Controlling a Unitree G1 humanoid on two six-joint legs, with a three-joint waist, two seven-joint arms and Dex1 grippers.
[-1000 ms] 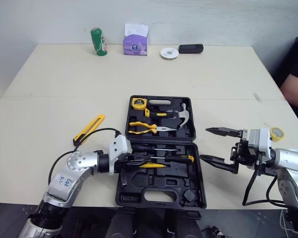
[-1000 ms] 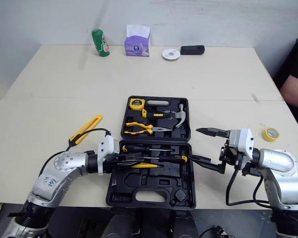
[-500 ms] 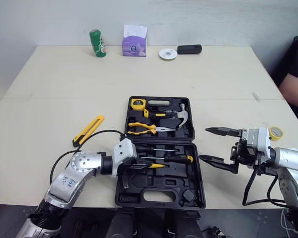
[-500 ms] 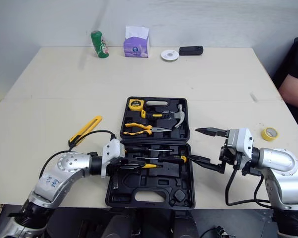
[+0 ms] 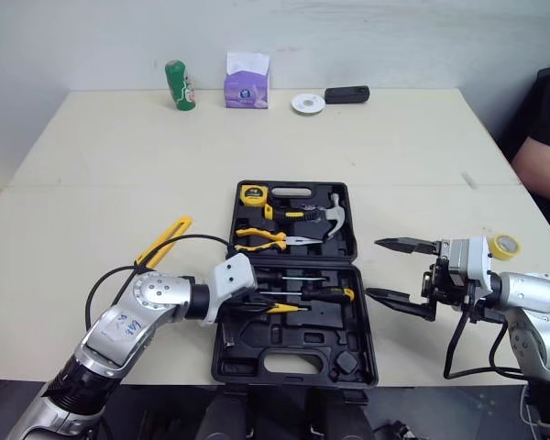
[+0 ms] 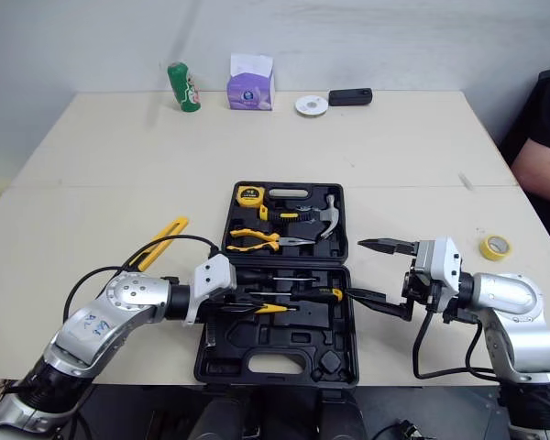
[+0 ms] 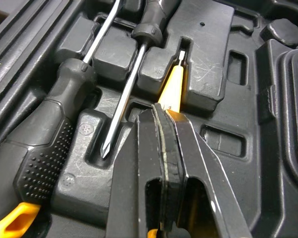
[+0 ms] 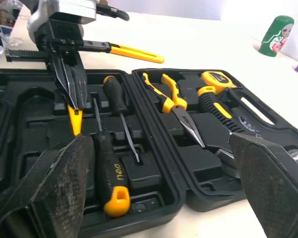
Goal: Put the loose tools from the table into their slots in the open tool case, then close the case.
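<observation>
While the left gripper (image 7: 159,111) clamps the small yellow screwdriver (image 7: 173,87), tip poking past its jaws over the tool case (image 5: 257,346), the right gripper (image 5: 374,268) hangs beside the case, jaws apart.

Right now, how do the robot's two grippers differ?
The left gripper has its fingers shut on a yellow screwdriver; the right gripper has its fingers spread wide with nothing between them. The left gripper is over the near half of the open tool case; the right gripper is over the table beside the case's right edge. Both have two black fingers and point toward the case.
</observation>
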